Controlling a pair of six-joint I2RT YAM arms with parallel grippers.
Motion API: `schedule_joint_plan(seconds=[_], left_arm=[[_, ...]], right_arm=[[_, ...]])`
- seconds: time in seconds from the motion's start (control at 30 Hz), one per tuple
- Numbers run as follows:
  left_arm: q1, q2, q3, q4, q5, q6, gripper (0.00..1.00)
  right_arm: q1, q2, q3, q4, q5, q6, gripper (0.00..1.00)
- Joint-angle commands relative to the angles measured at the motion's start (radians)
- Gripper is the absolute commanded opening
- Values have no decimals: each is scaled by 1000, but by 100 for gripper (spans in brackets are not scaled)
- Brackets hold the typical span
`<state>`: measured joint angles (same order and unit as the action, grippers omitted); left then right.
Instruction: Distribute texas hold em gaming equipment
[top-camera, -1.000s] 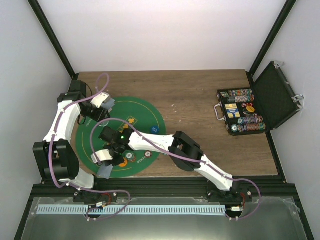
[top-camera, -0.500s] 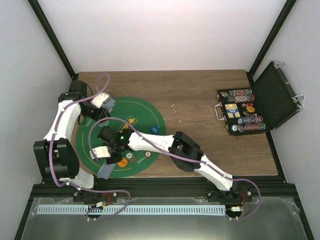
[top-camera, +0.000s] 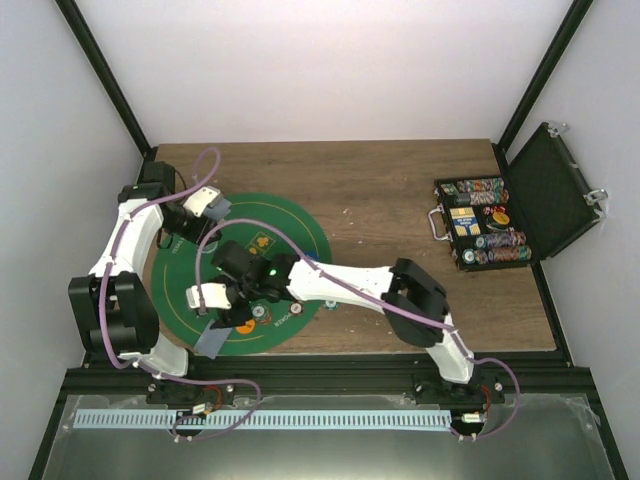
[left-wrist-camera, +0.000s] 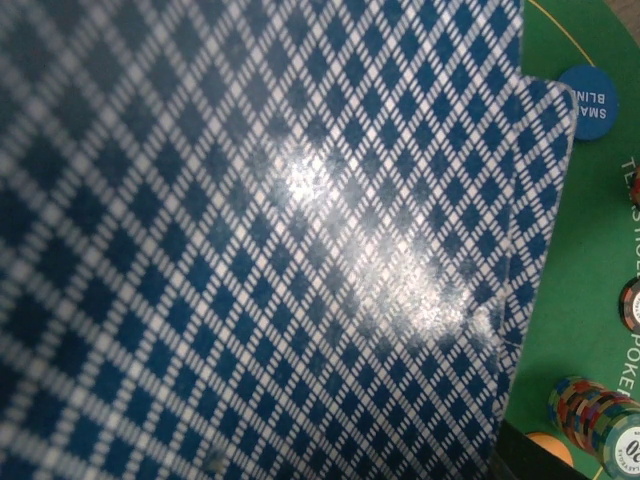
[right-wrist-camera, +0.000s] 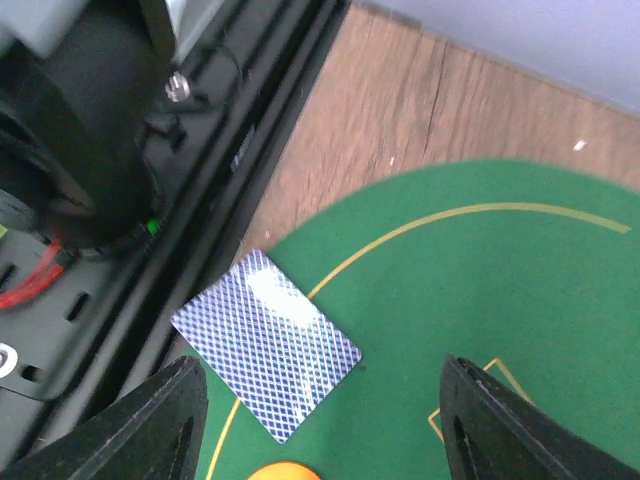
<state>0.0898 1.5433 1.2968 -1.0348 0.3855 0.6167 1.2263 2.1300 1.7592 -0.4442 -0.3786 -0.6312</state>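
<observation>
Leaves one card (right-wrist-camera: 265, 358) flat on the green mat (top-camera: 300, 235), lower left edge. Lifts away with right gripper (right-wrist-camera: 322, 440) spread and empty, elbow swung rightward. Keeps deck (left-wrist-camera: 250, 240) clamped in left gripper (top-camera: 205, 203), upper left. Probably completes one deal.

Open tabletop (top-camera: 390, 200) between mat (top-camera: 300, 225) and case (top-camera: 560, 195), right arm (top-camera: 340, 285) spanning mat, chips (left-wrist-camera: 598, 418) beneath.

top view looks down; both wrist views close over green mat (top-camera: 300, 225)
</observation>
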Motion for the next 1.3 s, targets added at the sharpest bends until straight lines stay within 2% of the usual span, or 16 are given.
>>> schedule_joint_plan(seconds=[0.0, 0.1, 0.23, 0.4, 0.53, 0.63, 0.73, 0.9, 0.93, 1.2, 1.27], left_arm=[[2, 9, 31, -11, 8, 19, 45], [2, 12, 39, -22, 8, 31, 45], [2, 10, 50, -47, 33, 61, 46], [-22, -5, 69, -100, 89, 109, 46], [-96, -22, 73, -157, 98, 160, 46], [-151, -36, 76, -198, 117, 193, 46], [-185, -33, 96, -221, 130, 191, 46], [-231, -16, 108, -238, 124, 185, 46], [-234, -13, 109, -237, 123, 184, 46], [-244, 4, 107, -231, 120, 184, 46], [-244, 5, 107, -230, 120, 185, 46]], right_arm=[[-31, -129, -75, 108, -77, 84, 66], [-75, -218, -130, 111, -121, 143, 69], [-167, -370, -259, 156, -199, 237, 80], [-369, -524, -443, 257, -276, 434, 87], [-536, -528, -474, 292, -343, 639, 89], [-629, -489, -474, 364, -478, 805, 89], [-664, -427, -467, 496, -613, 980, 82], [-661, -272, -372, 616, -745, 1201, 50], [-657, -243, -352, 618, -744, 1213, 47], [-606, -168, -273, 622, -734, 1214, 46], [-605, -158, -268, 626, -723, 1218, 43]])
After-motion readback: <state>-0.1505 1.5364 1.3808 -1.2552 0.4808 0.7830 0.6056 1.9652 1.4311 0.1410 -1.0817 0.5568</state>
